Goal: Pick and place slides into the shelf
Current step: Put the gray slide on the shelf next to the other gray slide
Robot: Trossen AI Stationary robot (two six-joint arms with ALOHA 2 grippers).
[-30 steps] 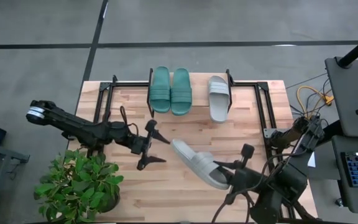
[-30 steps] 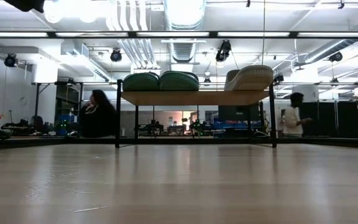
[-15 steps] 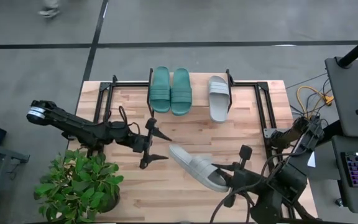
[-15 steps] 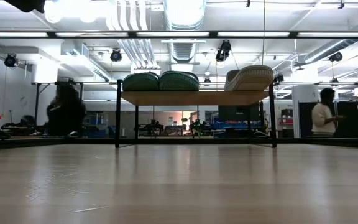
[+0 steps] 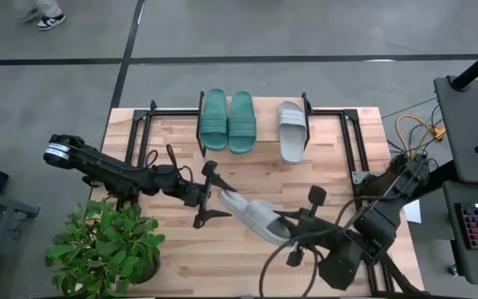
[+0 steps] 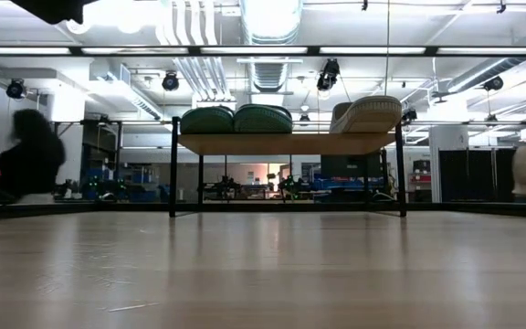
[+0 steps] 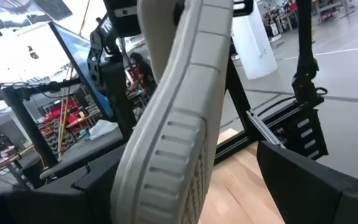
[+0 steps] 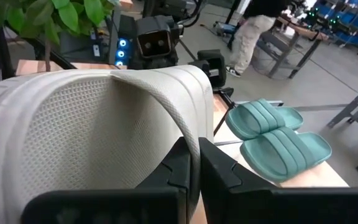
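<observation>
Your low view tells you little: the carried slide does not appear there, only a dark bit of the left arm at the top left edge, the shelf point(image 6: 286, 143) seen edge-on with three humped shapes on its plank, and blurred people in the room behind. From above, the right hand point(image 5: 293, 223) is partly buried under its own cabling, so you see the grip best from the right wrist, where the dark fingers point(image 8: 185, 168) pinch the ribbed strap of the grey slide point(image 5: 253, 214) closed between them.

That slide hangs over the worktop point(image 5: 322, 158) near its middle, its heel pointing toward ten o'clock from the right hand. The left hand point(image 5: 210, 196) sits at the slide's heel end with its fingers spread wide; the left wrist view shows the pale sole running up between them (whether either finger touches the rubber you cannot tell).

On the shelf at twelve o'clock the two teal slides point(image 5: 228, 121) lie side by side, touching, and a second grey slide point(image 5: 292, 130) lies apart at their three o'clock, leaving a gap between. The plant point(image 5: 106, 245) crowds the worktop's corner at seven o'clock, under the left arm.

The carried slide's footbed is finely dimpled, its strap wide and arched, its sole edge ridged. The shelf's black legs are thin metal rod.
</observation>
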